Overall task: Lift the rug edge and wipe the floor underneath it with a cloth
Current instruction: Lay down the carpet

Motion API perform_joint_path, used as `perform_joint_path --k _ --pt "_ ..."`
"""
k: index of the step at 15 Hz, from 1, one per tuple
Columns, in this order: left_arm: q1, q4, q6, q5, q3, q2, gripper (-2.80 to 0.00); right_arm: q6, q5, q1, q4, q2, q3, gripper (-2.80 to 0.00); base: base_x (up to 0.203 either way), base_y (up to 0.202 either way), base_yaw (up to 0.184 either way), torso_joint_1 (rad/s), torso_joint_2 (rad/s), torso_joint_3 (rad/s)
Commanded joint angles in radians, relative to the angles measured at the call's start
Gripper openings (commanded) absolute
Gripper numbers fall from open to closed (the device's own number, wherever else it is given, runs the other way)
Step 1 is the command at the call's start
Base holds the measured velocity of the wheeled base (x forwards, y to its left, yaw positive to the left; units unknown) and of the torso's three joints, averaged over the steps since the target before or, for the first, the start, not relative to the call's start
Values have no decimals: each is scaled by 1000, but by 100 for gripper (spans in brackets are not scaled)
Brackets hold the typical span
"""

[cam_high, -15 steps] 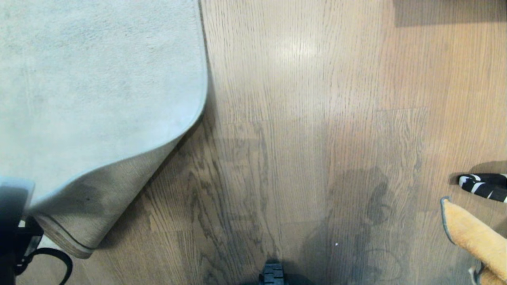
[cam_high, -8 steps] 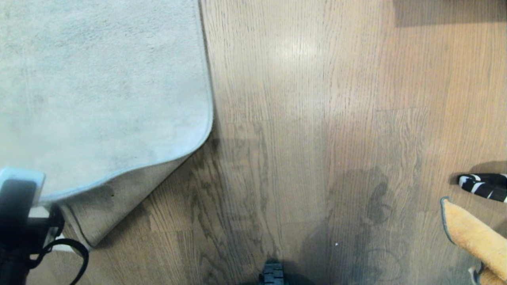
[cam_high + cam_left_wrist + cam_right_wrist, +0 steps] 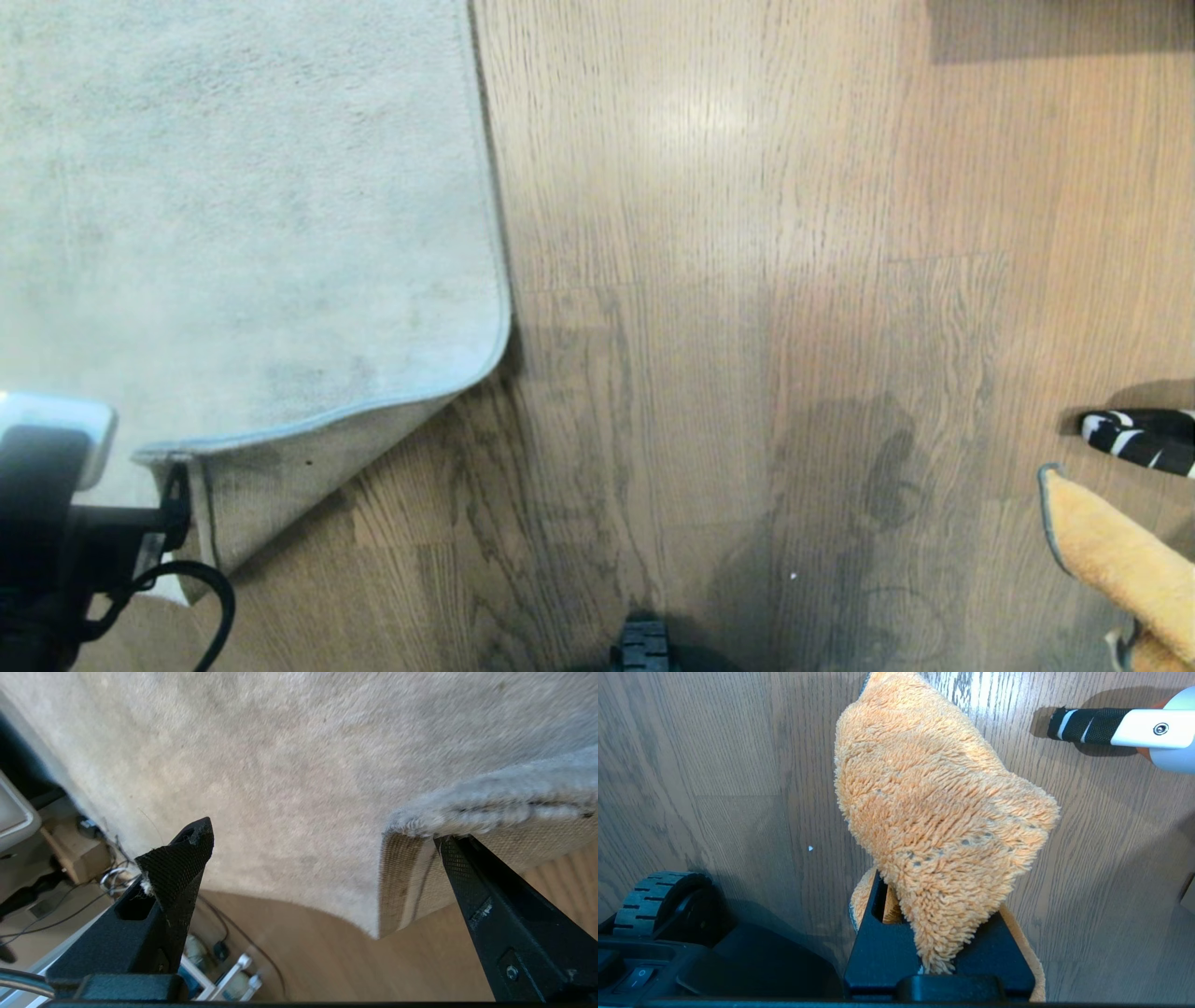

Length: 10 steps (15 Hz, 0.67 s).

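The pale grey rug (image 3: 233, 205) covers the left of the floor (image 3: 709, 308). Its near corner is turned up, and the tan backing (image 3: 280, 471) shows. My left gripper (image 3: 322, 835) is open at that corner, low on the left in the head view. The corner's edge (image 3: 467, 807) rests on one of its fingers (image 3: 472, 882), and the other finger (image 3: 182, 863) stands apart over the pile. At the right edge of the head view hangs the orange cloth (image 3: 1120, 560). My right gripper (image 3: 931, 914) is shut on the cloth (image 3: 938, 798) just above the planks.
A tool with a black-and-white striped grip (image 3: 1139, 439) lies on the floor beside the cloth. The base's wheel (image 3: 644, 646) shows at the bottom centre. Cables and clutter (image 3: 93, 858) lie beyond the rug's far side. A white speck (image 3: 793, 576) sits on the planks.
The raised rug corner has sunk and flattened, so less backing shows. My left gripper has moved right along the rug's near edge. The right arm and cloth have kept still.
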Motion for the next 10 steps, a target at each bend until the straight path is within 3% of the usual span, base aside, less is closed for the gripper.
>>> perform_joint_path --k 1,4,10 --pt "-34 -17 2 3 -5 -8 0 -1 1 0 0 1 0 -280 0 0 0 0 0 0" --pt "-73 -42 3 -11 -7 -7 0 -1 1 0 0 1 0 -280 0 0 0 0 0 0" --pt "-71 -83 13 -54 -31 -9 0 -1 1 0 0 1 0 -280 0 0 0 0 0 0"
